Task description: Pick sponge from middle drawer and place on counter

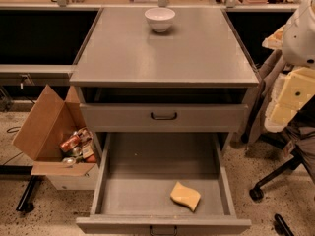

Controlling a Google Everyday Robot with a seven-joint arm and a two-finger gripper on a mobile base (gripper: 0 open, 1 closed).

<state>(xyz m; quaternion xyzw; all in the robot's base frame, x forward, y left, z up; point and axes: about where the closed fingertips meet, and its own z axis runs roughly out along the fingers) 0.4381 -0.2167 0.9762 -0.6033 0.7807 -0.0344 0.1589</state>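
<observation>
The pale yellow sponge [185,196] lies in the front right part of the open middle drawer [147,181], a shallow grey tray pulled out toward me. The grey counter [162,53] tops the cabinet. My gripper [285,102] hangs at the right edge of the view, beside the cabinet's right side, above the counter's height, well above and to the right of the sponge. It holds nothing that I can see. The white arm housing [300,33] sits above it.
A white bowl [160,19] stands at the counter's back middle. A shut grey drawer front with a black loop handle [164,116] is above the open drawer. An open cardboard box [54,132] of cans sits left of the cabinet. Chair legs [270,178] stand at the right.
</observation>
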